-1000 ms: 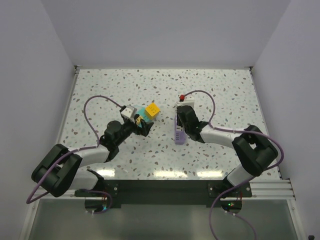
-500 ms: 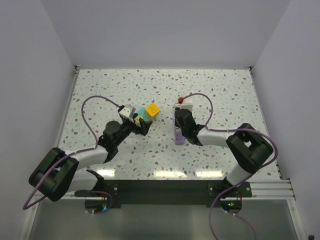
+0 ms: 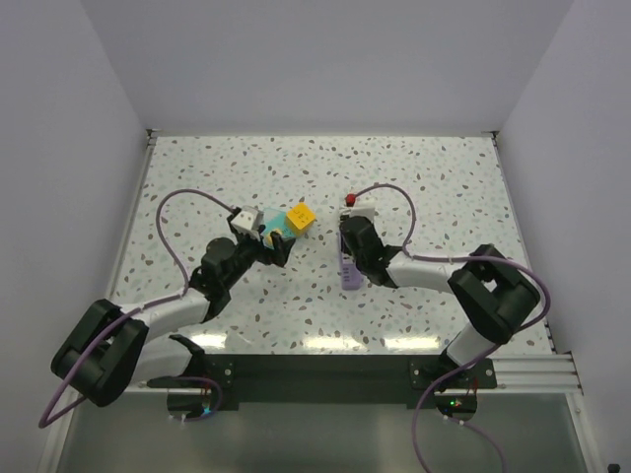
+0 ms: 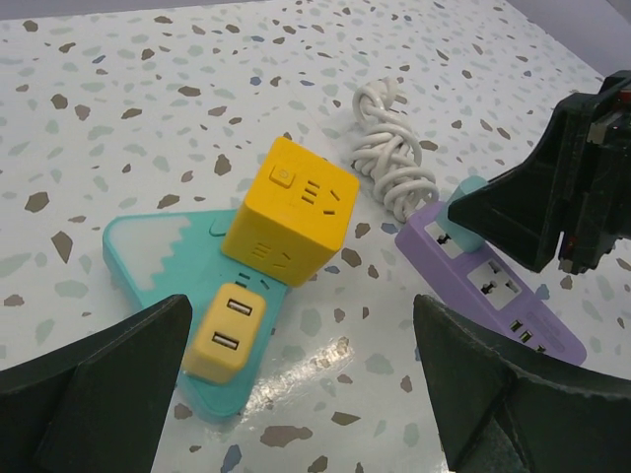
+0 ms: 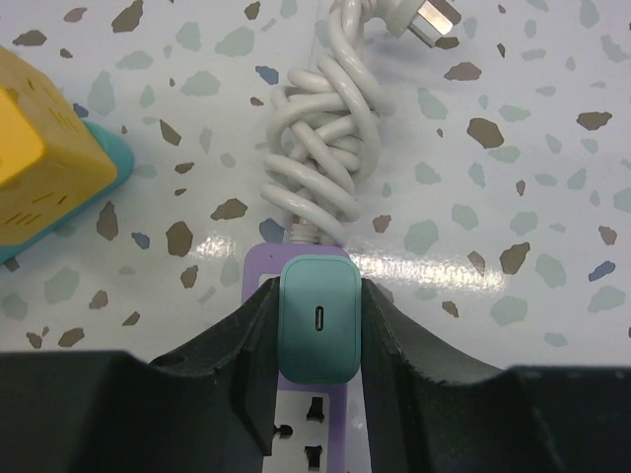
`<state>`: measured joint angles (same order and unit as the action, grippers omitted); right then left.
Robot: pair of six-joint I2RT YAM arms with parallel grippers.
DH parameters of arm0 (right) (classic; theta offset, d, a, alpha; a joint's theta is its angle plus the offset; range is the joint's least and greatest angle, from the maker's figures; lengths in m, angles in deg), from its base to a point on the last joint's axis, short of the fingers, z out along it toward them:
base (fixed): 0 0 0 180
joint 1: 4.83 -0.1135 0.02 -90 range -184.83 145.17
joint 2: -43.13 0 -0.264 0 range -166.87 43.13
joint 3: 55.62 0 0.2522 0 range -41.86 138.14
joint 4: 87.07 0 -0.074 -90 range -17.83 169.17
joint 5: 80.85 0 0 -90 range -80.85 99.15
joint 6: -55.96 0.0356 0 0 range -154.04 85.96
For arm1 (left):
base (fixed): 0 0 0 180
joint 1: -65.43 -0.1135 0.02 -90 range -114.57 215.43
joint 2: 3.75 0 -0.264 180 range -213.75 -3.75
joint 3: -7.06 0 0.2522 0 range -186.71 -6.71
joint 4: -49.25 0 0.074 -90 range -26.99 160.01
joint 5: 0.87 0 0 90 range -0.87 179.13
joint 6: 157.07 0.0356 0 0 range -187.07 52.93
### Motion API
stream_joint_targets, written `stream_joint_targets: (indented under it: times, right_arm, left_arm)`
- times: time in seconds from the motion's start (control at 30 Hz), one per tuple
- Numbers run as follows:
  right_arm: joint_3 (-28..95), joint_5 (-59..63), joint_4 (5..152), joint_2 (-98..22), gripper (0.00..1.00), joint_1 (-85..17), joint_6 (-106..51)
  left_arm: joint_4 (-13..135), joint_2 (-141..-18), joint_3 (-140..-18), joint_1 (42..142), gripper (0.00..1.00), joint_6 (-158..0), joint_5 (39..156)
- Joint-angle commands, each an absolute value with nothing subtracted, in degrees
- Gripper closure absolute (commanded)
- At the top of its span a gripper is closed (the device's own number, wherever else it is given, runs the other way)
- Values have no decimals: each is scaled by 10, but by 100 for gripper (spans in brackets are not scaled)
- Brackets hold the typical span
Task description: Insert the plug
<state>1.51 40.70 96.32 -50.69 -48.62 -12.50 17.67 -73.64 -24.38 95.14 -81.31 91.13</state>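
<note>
My right gripper is shut on a teal plug with a small slot port on top. The plug stands over the cable end of the purple power strip; its prongs are hidden under it. An empty socket shows just below it. In the top view the right gripper covers that strip. My left gripper is open above the table before a teal triangular strip. On that strip sit a yellow cube and a yellow USB charger.
The purple strip's white cable lies coiled just beyond it, its own plug at the far end. The left wrist view shows the right gripper close on the right, above the purple strip. White walls surround the table.
The right gripper has shifted slightly left with the plug over the purple strip. The left arm has crept a little left; its gripper stays open by the teal strip.
</note>
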Motion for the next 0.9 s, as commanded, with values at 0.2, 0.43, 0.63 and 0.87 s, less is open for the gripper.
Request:
stream_joint_targets:
  times: [0.2, 0.43, 0.63, 0.87]
  right_arm:
    - [71, 341, 815, -447, 37, -503, -168]
    - [73, 350, 832, -345, 1, -500, -213]
    - [40, 262, 844, -282, 1, -413, -221]
    - [-9, 234, 862, -223, 1, -301, -210]
  left_arm:
    - [285, -663, -298, 948, 0, -829, 818]
    - [379, -604, -329, 947, 0, -839, 709]
    - [454, -536, -341, 948, 0, -859, 599]
    - [493, -501, -352, 948, 0, -865, 546]
